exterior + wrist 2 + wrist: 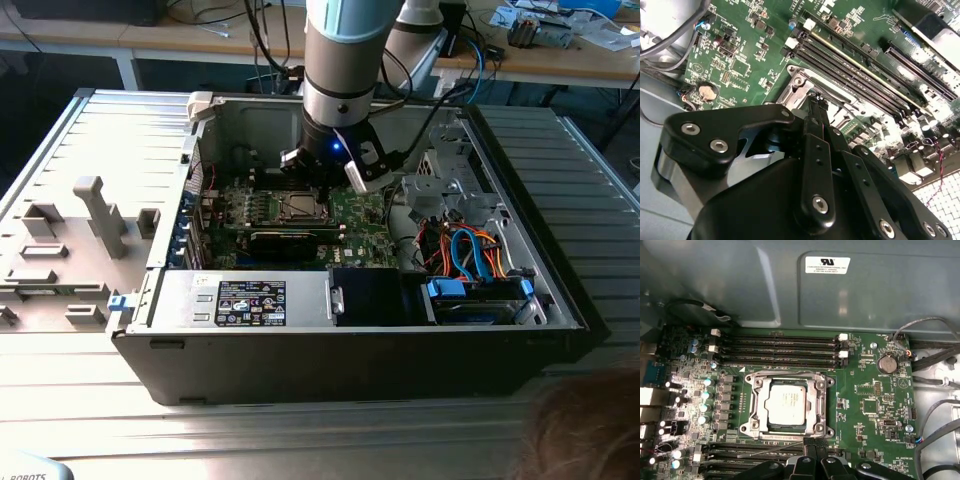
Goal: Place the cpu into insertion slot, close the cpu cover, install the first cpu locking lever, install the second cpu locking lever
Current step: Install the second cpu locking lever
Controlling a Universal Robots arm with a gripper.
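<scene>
1. I see the cpu [788, 402] lying flat in the insertion slot [761, 426] on the green circuit board [875, 405], silver top up, with the cpu cover [812, 399] shut down around it as a frame.
2. In the first wrist view the chip sits just beyond my gripper [815, 452], close to the fingertips but not between them.
3. The fingers are drawn together with nothing visible between them; in the second wrist view their tips [816, 102] sit at the edge of the socket frame.
4. Long black memory slots [782, 351] run along the far side of the socket, and a coin cell [886, 363] sits apart from it.
5. In the exterior view the arm reaches down into the open computer case [330, 350].
</scene>
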